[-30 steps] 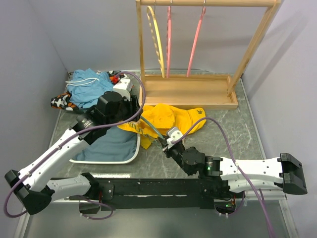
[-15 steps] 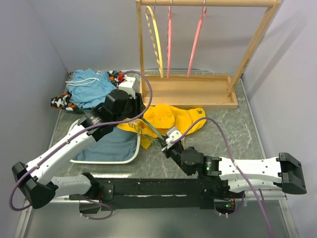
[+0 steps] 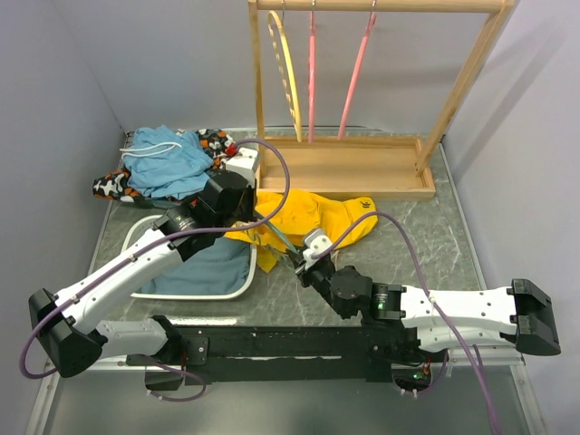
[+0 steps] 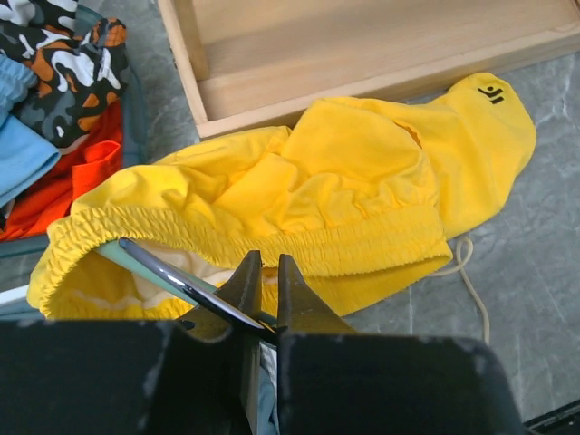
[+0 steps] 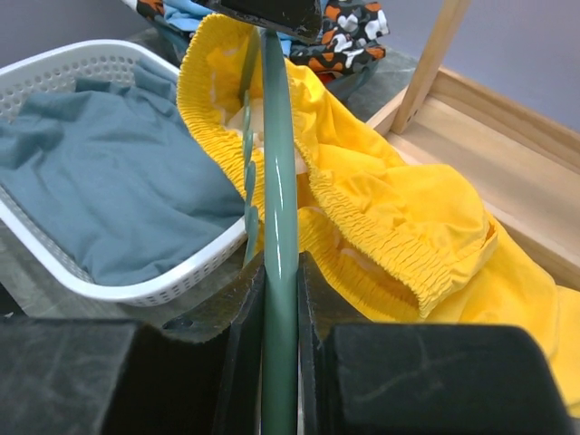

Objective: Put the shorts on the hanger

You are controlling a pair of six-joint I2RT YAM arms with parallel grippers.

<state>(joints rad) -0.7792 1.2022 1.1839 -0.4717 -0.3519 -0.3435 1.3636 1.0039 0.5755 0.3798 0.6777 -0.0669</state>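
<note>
The yellow shorts (image 3: 319,217) lie crumpled in front of the wooden rack, logo at the far right hem (image 4: 490,93). Their gathered waistband (image 5: 362,231) is pulled open toward the left. My right gripper (image 3: 304,258) is shut on one arm of the teal hanger (image 5: 279,163), which reaches into the waistband opening. My left gripper (image 4: 265,272) is shut on the teal hanger (image 4: 136,263), by its metal hook. The hanger's metal hook crosses just in front of my left fingers. In the top view my left gripper (image 3: 246,219) sits at the shorts' left end.
A white basket (image 3: 195,293) holding grey-blue cloth lies left of the hanger. A pile of clothes with light blue shorts (image 3: 163,159) sits at the back left. The wooden rack (image 3: 362,172) behind carries a yellow hanger (image 3: 285,68) and two pink hangers (image 3: 355,77).
My left arm has moved only a little, its gripper closing on the hanger. My right gripper and the hanger have barely moved.
</note>
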